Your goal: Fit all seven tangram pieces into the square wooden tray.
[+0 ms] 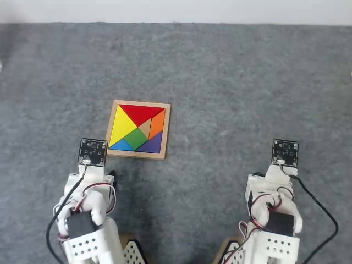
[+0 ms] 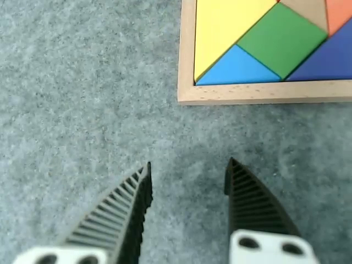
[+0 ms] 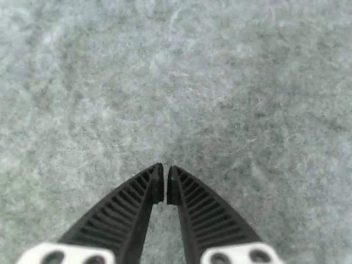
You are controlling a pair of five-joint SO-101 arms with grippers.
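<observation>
Grey felt table [image 1: 247, 82]. Tray [image 1: 137, 154] sits left of centre, and by my count all seven pieces are in: red [image 1: 138, 113], yellow [image 1: 122, 129], orange [image 1: 157, 124], tan [image 1: 144, 129], green [image 1: 135, 138], blue [image 1: 121, 144], purple [image 1: 151, 144]. No gaps visible and nothing looks proud of the rim. Left claw [image 2: 190, 176] is spread and empty, just near of the tray's near-left corner. Right claw [image 3: 165, 176] is pressed together and empty, over bare felt well right of the tray. Fit looks done, so the step is a clean exit: lift the left claw straight up before swinging, keeping the tips off the rim so the tray doesn't shift. No pressing needed unless a piece rocks.
</observation>
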